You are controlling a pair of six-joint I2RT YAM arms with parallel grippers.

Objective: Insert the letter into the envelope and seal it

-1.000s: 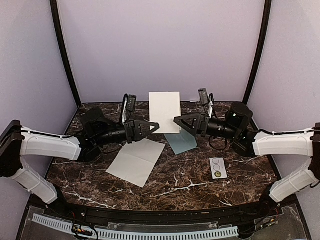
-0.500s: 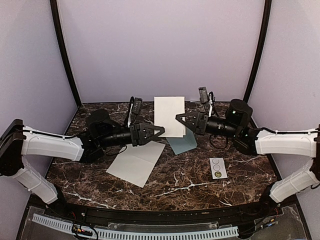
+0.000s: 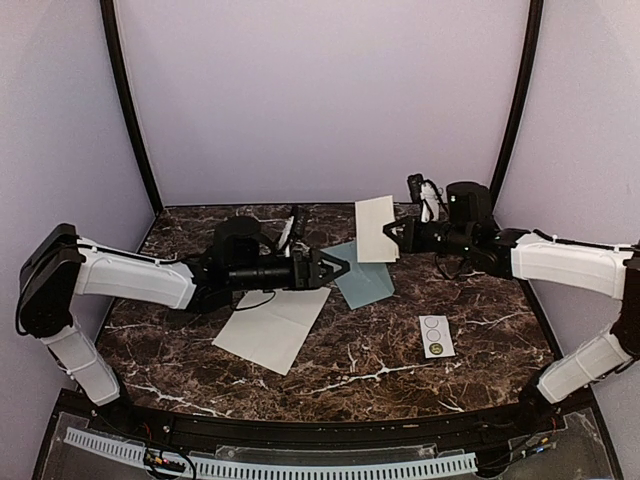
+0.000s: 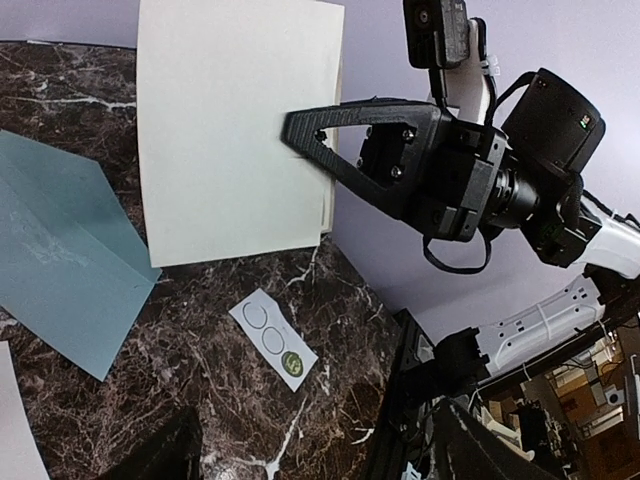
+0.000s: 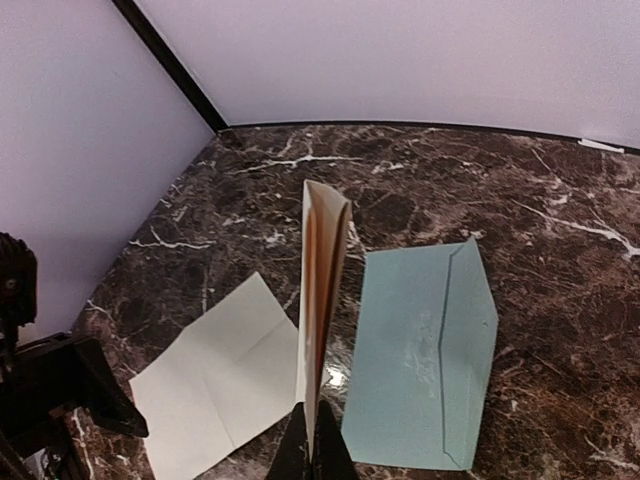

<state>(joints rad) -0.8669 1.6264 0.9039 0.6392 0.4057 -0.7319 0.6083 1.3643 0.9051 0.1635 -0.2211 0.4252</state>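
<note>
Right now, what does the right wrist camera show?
The right gripper pinches a folded off-white paper, upright and edge-on. A pale blue-green paper envelope lies flat on the dark marble table at picture right, and a creased off-white sheet lies at picture left.

Your right gripper point(image 4: 300, 130) pinches the letter point(image 4: 235, 130) by its right edge and holds it off the marble table point(image 4: 200, 330), broad face toward you. The envelope point(image 4: 70, 260) lies flat at the left, partly behind the letter's lower corner. The small white strip point(image 4: 272, 338) with three circles lies near the table's edge. Your left gripper point(image 4: 315, 455) frames the bottom, fingers spread wide, nothing between them.
</note>
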